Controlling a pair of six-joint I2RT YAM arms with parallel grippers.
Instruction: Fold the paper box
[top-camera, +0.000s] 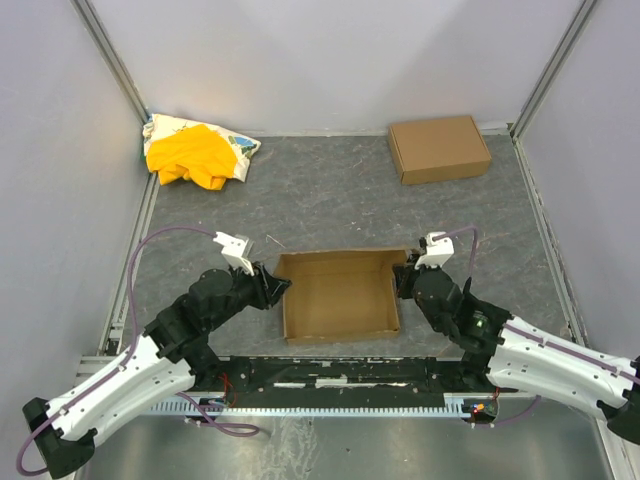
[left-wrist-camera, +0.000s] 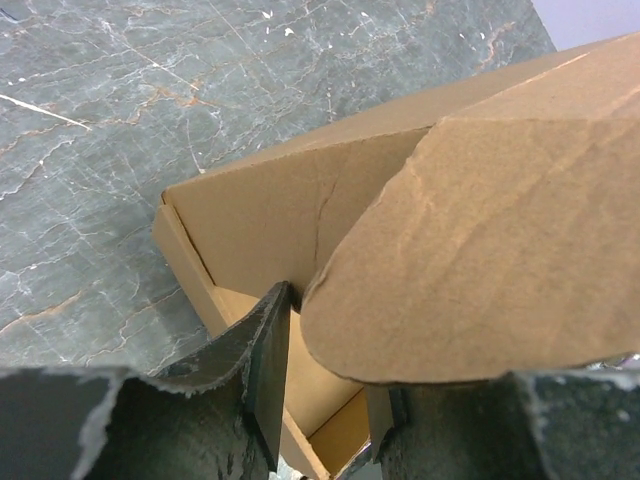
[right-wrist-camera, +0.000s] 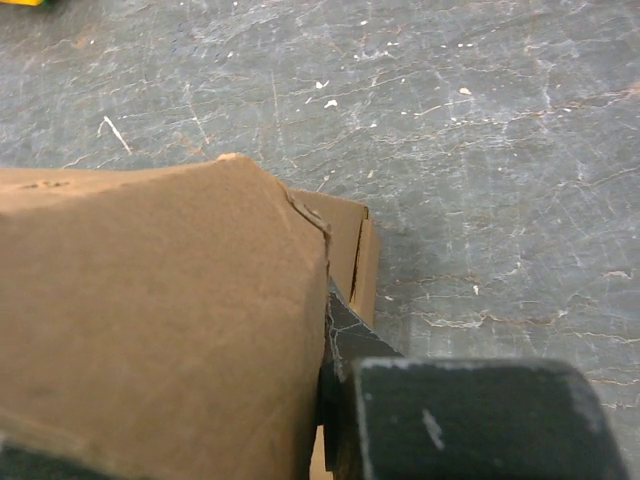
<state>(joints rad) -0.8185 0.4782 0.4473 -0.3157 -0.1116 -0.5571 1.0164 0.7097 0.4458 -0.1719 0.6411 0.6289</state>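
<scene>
The paper box (top-camera: 340, 300) sits at the middle of the table's (top-camera: 330, 190) near edge, plain brown cardboard, already a shallow open tray with four walls up and a bare floor. A rounded flap stands loose at its left wall. The left gripper (top-camera: 275, 285) is at the far left corner, jaws partly apart astride that wall. The right gripper (top-camera: 403, 280) is at the far right corner, pinched nearly closed on the right wall's cardboard. A closed cardboard box (top-camera: 440, 148) lies at the far right corner, a yellow-and-white cloth (top-camera: 195, 152) at the far left.
</scene>
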